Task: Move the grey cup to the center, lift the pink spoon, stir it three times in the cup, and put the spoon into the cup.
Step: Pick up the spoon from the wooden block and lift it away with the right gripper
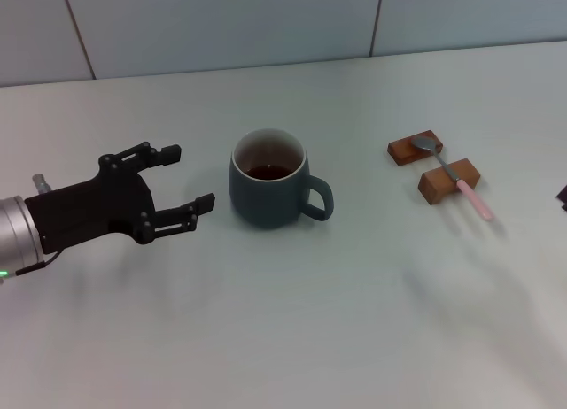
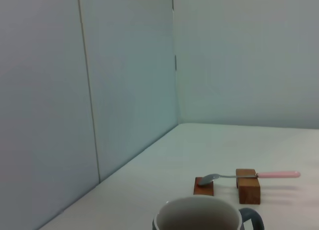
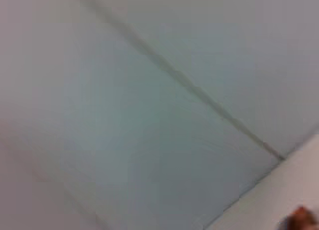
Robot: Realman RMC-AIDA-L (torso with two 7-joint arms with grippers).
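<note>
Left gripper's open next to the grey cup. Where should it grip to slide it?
Grip the grey cup across its rounded body, coming from the robot's left, where the open left gripper already faces it. The loop handle points to the robot's right, so that near wall is bare. Stay low: there is dark liquid inside.

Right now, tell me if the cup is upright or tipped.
Upright. The cup stands on its base with its rim level and dark liquid inside; the left gripper is open beside it.
</note>
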